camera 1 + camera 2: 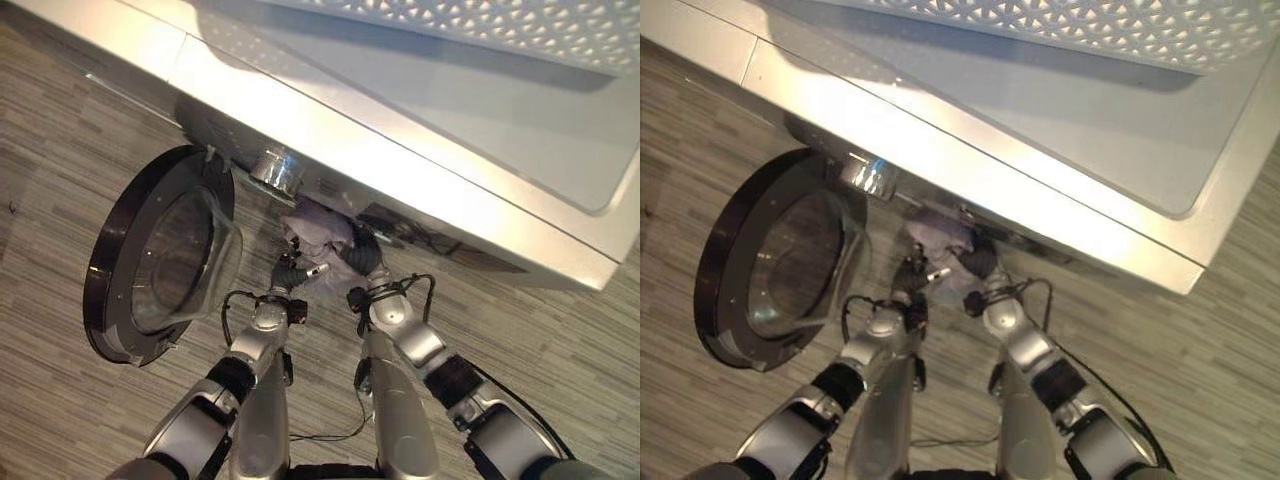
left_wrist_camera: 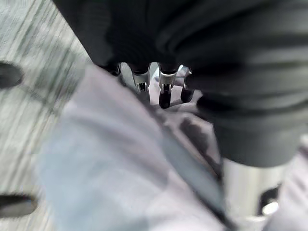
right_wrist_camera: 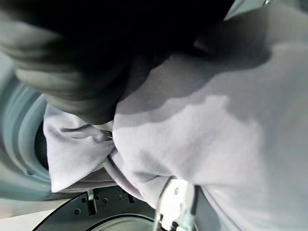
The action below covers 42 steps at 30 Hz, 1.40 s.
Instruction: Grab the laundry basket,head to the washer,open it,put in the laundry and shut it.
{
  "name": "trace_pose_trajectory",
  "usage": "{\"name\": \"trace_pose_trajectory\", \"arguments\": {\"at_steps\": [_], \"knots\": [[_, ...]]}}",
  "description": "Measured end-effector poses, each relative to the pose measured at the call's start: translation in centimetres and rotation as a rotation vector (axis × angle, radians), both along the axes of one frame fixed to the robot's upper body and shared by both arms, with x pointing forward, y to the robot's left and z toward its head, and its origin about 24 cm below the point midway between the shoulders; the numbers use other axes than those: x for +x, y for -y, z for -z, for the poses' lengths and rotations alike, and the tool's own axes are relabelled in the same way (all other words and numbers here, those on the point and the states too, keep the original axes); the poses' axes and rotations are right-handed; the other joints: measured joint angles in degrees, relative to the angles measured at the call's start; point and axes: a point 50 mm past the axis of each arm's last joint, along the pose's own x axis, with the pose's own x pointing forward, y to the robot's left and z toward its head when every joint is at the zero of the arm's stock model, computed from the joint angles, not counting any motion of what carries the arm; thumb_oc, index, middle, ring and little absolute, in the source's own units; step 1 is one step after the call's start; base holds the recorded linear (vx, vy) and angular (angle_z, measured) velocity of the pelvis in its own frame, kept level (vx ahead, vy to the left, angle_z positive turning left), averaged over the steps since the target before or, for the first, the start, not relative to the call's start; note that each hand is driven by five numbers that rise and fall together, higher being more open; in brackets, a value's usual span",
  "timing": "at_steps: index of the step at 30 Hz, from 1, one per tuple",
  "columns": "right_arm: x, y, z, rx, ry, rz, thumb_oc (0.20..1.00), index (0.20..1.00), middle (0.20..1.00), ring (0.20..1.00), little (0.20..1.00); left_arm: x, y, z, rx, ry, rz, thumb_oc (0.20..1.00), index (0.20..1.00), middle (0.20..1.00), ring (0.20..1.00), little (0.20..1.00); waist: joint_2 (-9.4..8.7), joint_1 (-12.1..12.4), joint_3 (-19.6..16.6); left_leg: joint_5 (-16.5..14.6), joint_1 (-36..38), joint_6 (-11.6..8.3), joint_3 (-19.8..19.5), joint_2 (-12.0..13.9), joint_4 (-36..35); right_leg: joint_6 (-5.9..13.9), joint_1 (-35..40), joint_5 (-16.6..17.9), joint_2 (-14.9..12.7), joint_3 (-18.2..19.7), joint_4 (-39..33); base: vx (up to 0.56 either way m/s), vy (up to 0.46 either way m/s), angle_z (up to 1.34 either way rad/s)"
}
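The robot's right (image 1: 360, 256) hand grips pale laundry (image 1: 318, 235) at frame centre before the washer (image 1: 420, 150), door (image 1: 160, 255) already open; loading and shutting remain.

Pale laundry (image 1: 318, 228) plugs the washer (image 1: 420, 150) opening; the door (image 1: 160, 255) stands swung wide aside.

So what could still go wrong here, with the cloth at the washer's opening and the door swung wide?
1. The right hand holds the pale garment at the washer opening, and much of it seems to be still outside, so part may drape over the rim or slip to the floor.
2. If cloth stays across the rim, the open door could trap it when shut.
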Motion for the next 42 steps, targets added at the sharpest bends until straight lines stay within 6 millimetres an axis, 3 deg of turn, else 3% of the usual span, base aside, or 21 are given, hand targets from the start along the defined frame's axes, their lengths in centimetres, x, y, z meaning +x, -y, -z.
{"name": "trace_pose_trajectory", "arguments": {"at_steps": [1,4,13,20,22,23,31,32,34,35,42], "knots": [[0.2,-0.6,-0.8,0.008,0.024,-0.013,0.2,0.2,0.2,0.2,0.2,0.7,-0.1,-1.4,0.001,0.049,-0.01,1.0,1.0,1.0,1.0,1.0,-0.08,0.13,0.11,0.3,-0.99,-0.01,-0.13,-0.02,0.02,-0.2,-0.78,0.18,-0.03,-0.26,0.0,0.01,-0.006,0.1],[0.3,-0.9,-1.4,0.042,0.04,-0.013,0.2,0.2,0.2,0.2,0.2,1.2,-0.2,-2.6,-0.016,0.091,-0.055,1.0,1.0,1.0,1.0,1.0,-0.14,0.24,0.14,0.31,-1.41,-0.01,-0.8,-0.06,0.01,-0.21,-0.79,0.18,-0.03,-1.04,0.0,0.02,-0.016,0.1],[0.3,-0.9,-1.8,0.158,0.017,-0.006,0.2,0.2,0.2,0.2,0.2,1.5,0.4,-3.1,-0.09,0.086,-0.071,1.0,1.0,1.0,1.0,1.0,-0.5,-0.59,0.12,0.35,-2.76,-0.03,-2.45,-0.35,0.7,-0.22,-0.68,0.18,-0.19,-2.43,0.01,0.02,-0.011,0.08],[0.0,-0.7,-3.0,0.295,0.031,-0.005,0.2,0.2,0.2,0.2,0.2,1.8,1.1,-3.9,-0.14,0.095,-0.064,1.0,1.0,1.0,1.0,1.0,-4.61,-1.16,-0.09,0.3,-6.66,0.26,-2.76,-1.38,2.82,0.0,-3.22,0.7,-1.07,-2.52,0.01,0.0,-0.005,0.08],[-0.2,-0.7,-3.2,0.323,0.03,-0.005,0.2,0.2,0.2,0.2,0.2,1.9,1.2,-4.1,-0.149,0.102,-0.06,0.589,0.589,0.589,0.589,0.589,-5.33,-1.31,-0.04,0.22,-7.18,0.4,-2.73,-1.67,3.13,-0.01,-3.55,0.99,-1.19,-2.5,0.01,-0.01,-0.005,0.04],[-0.2,-0.7,-3.2,0.328,0.032,-0.005,0.2,0.2,0.2,0.2,0.2,1.9,1.3,-4.3,-0.167,0.103,-0.057,0.2,0.2,0.2,0.2,0.2,-5.73,-1.48,0.05,0.06,-7.48,0.65,-2.67,-1.86,3.66,0.01,-3.62,1.1,-1.39,-2.5,0.02,0.0,0.0,0.0],[-0.4,-0.8,-2.6,0.362,0.019,-0.009,0.2,0.2,0.2,0.2,0.2,2.2,1.9,-5.4,-0.167,0.144,-0.073,0.2,0.2,0.2,0.2,0.2,-6.31,-2.28,-0.14,-0.03,-7.42,0.78,-2.02,-2.17,3.96,0.31,-3.61,1.6,-1.98,-2.28,0.02,0.0,-0.007,-0.01],[-0.5,-0.8,-2.5,0.374,0.015,-0.011,0.241,0.241,0.241,0.241,0.241,2.2,1.9,-5.5,-0.168,0.144,-0.078,0.2,0.2,0.2,0.2,0.2,-6.34,-2.29,-0.16,-0.03,-7.43,0.79,-2.01,-2.1,4.0,0.3,-3.61,1.6,-1.97,-2.26,0.02,-0.01,-0.03,-0.03],[-0.4,-1.0,-2.2,0.408,-0.008,-0.012,0.827,0.827,0.827,0.827,0.827,2.3,1.8,-5.4,-0.167,0.14,-0.093,0.2,0.2,0.2,0.2,0.2,-6.55,-2.37,-0.26,-0.16,-7.57,0.93,-1.98,-1.92,4.41,0.3,-3.59,1.6,-1.87,-2.25,0.03,0.0,0.0,0.0],[-0.5,-1.1,-2.1,0.429,-0.014,-0.016,1.0,1.0,1.0,1.0,1.0,2.3,1.7,-5.4,-0.166,0.139,-0.103,0.2,0.2,0.2,0.2,0.2,-6.63,-2.56,-0.31,-0.25,-7.76,1.03,-1.95,-1.86,4.79,0.3,-3.59,1.6,-1.83,-2.24,0.03,0.0,0.0,0.0],[-0.7,-0.6,0.3,0.437,-0.106,0.011,1.0,1.0,1.0,1.0,1.0,3.1,1.3,-6.4,-0.169,0.156,-0.145,0.2,0.2,0.2,0.2,0.2,-7.95,-4.29,-1.16,-0.5,-8.46,1.27,-1.83,-1.75,5.82,0.26,-3.68,1.84,-1.65,-2.23,0.02,0.0,0.0,0.0]]}}
